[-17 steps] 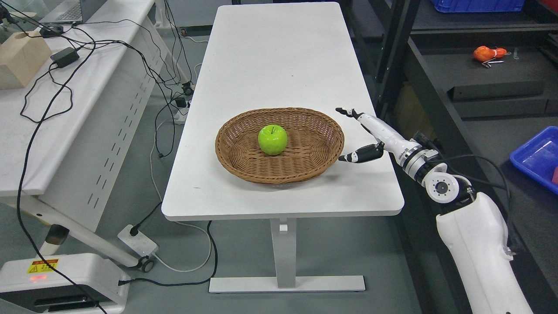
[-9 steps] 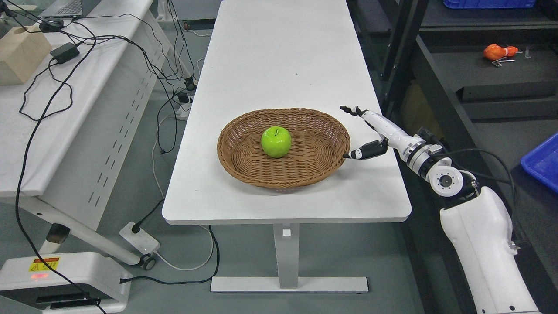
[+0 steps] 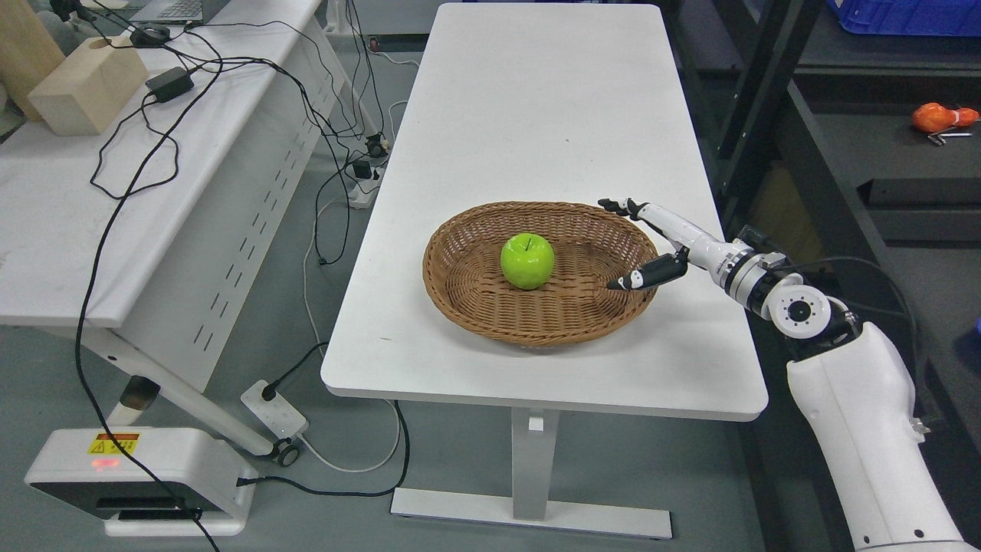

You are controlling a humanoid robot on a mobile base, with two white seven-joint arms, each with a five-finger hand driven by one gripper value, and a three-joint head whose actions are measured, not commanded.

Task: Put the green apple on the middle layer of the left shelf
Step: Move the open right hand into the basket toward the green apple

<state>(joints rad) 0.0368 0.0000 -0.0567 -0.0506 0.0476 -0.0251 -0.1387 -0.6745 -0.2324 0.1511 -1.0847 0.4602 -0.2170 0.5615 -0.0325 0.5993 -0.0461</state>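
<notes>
A green apple [image 3: 527, 261] sits upright in the middle of a brown wicker basket [image 3: 490, 318] on the white table [image 3: 536, 115]. My right hand [image 3: 622, 244] reaches in from the lower right and hovers over the basket's right rim, fingers spread and empty, a hand's width right of the apple. The thumb [image 3: 647, 276] points at the apple from the right. My left arm is out of view.
A dark shelf unit [image 3: 843, 176] stands right of the table, with an orange object [image 3: 939, 117] on one level and a blue bin [image 3: 904, 15] above. A white bench [image 3: 61, 222] with cables, a wooden block [image 3: 84, 84] and a power strip [image 3: 272, 406] is on the left.
The whole picture has shifted right, so the camera has moved. My right hand has moved left relative to the basket, from beside its right rim to over it, closer to the apple.
</notes>
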